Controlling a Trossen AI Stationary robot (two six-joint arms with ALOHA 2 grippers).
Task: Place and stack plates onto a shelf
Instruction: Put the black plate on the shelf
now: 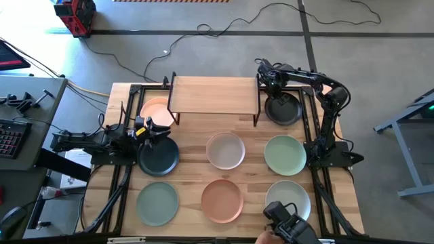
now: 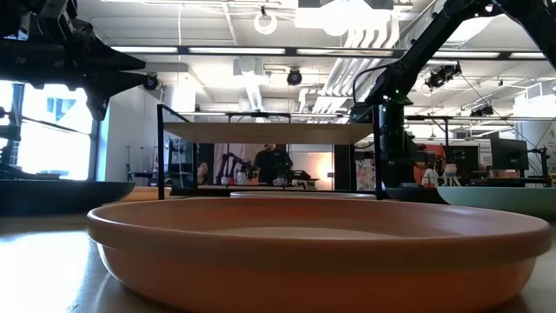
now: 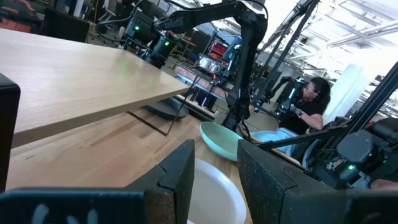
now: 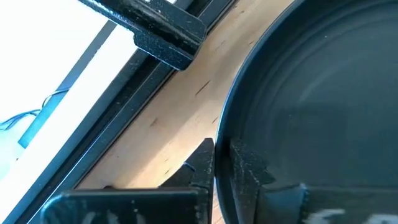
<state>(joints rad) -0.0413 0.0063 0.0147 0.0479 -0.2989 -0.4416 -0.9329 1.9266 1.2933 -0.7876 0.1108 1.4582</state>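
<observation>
- High view: the shelf [image 1: 213,93] is standing at the far middle of the table [image 1: 251,169], its board bare, so no plate is stacked on it yet. The right gripper [image 1: 271,80] is reaching to the far rim of the black plate [image 1: 283,110], which is lying just right of the shelf. The left gripper [image 1: 150,129] is hanging between the peach plate [image 1: 156,110] and the dark teal plate [image 1: 158,156], near the shelf's left legs. The whitish plate [image 1: 225,150], pale green plate [image 1: 285,154], terracotta plate [image 1: 222,200], sage green plate [image 1: 157,203] and another pale plate [image 1: 288,196] are lying well apart across the table, probably so each rim is free for a pinch.
- Low view: the terracotta plate [image 2: 317,248] is filling the foreground, and the shelf [image 2: 269,132] is standing behind it on thin black legs. A person [image 2: 272,163] is sitting in the room beyond.
- Left wrist view: the left gripper [image 3: 214,168] is showing its fingers slightly apart with nothing between them; the shelf board [image 3: 74,78] is lying beside it, and the whitish plate [image 3: 217,193] ahead.
- Right wrist view: the right gripper [image 4: 222,165] is pinching the thin rim of the black plate [image 4: 317,99], one finger outside and one inside. I judge an edge grip is being chosen because the plate is lying flat on the wood, so only its rim offers a hold for lifting it onto the shelf.
</observation>
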